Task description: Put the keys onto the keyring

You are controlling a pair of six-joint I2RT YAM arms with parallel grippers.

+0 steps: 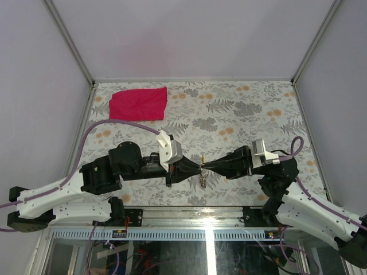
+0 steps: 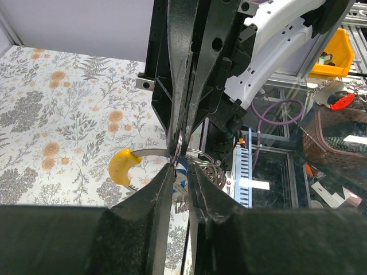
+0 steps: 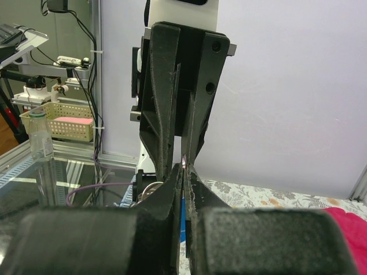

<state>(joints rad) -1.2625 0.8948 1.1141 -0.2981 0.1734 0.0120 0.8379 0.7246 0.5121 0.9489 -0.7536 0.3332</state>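
One keyring (image 2: 199, 156), thin, light, slippery wire, is hanging above the counter (image 1: 241, 114), keys (image 1: 203, 181) dangling. Right claw (image 3: 184, 166) is pinching it shut. The wire is meeting the narrowly parted left claw (image 2: 182, 172); grip unclear. Likely best hold: the yellow key's plastic head.

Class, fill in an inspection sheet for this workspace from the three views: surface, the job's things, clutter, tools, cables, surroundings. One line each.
Surface: floral-patterned table.
Job's things: yellow-headed key and keyring, both held above the table where the two tools meet.
Clutter: red cloth at the table's far left, apart from the work.
Tools: right tool shut on the keyring's thin wire; left tool nearly closed at the same wire, grip unclear.
Cables: left arm's purple cable and right arm's purple cable, neither near the tools.
Surroundings: pale enclosure walls; a basket off the table.
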